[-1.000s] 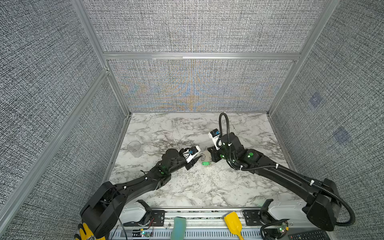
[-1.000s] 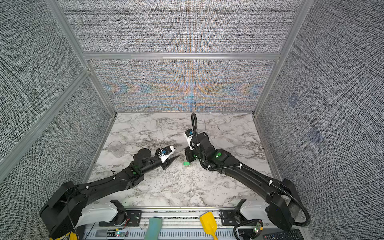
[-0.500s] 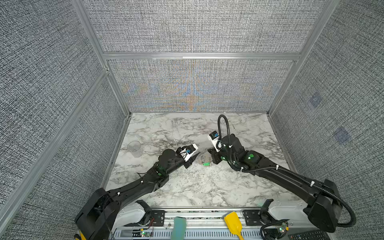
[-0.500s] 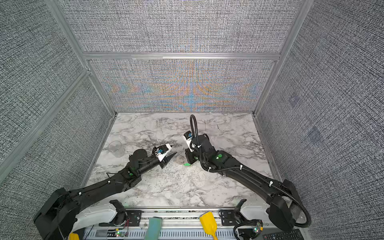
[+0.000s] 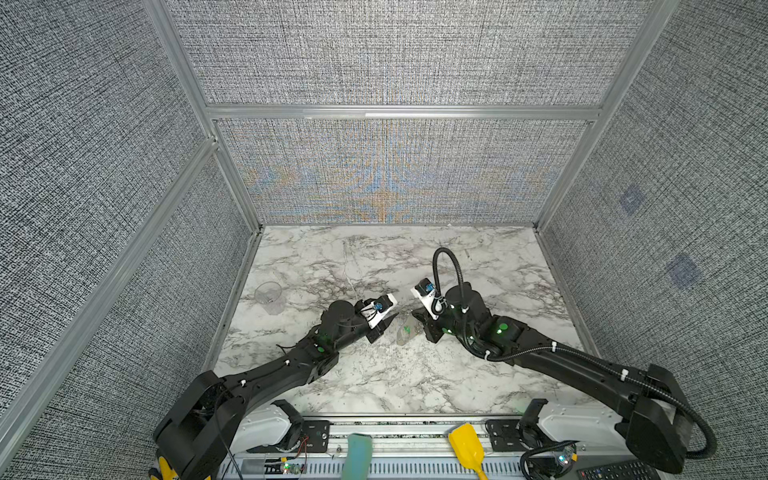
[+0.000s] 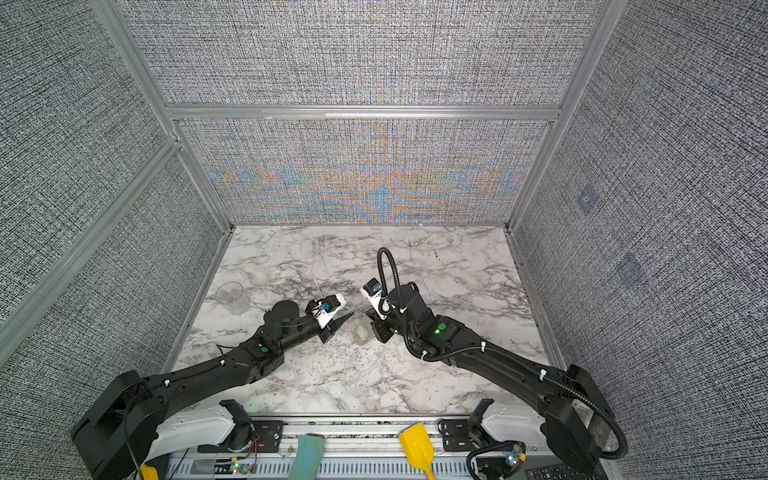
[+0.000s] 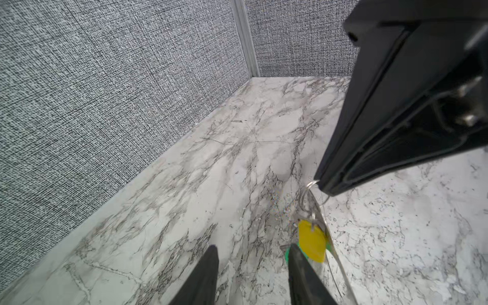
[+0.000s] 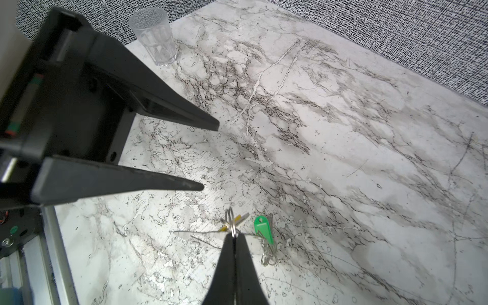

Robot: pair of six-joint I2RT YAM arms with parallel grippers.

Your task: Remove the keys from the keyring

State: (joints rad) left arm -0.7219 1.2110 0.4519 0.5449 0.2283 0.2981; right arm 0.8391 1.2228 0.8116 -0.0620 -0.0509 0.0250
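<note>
Green key (image 8: 263,229), yellow key (image 7: 311,241), one clamped keyring (image 8: 200,232)

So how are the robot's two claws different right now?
The left claw has its fingers spread apart; the right claw has its fingers pressed together. The left claw holds nothing, while the right claw pinches a small metal ring next to the yellow tag. Both claws are black with long pointed fingers, and both are held well above the marble table, tips facing each other.

Yellow tag (image 7: 311,244) dangling from small ring (image 8: 231,223); green tag (image 8: 263,229) just beside; keyring (image 8: 198,232) thin grey loop.
</note>
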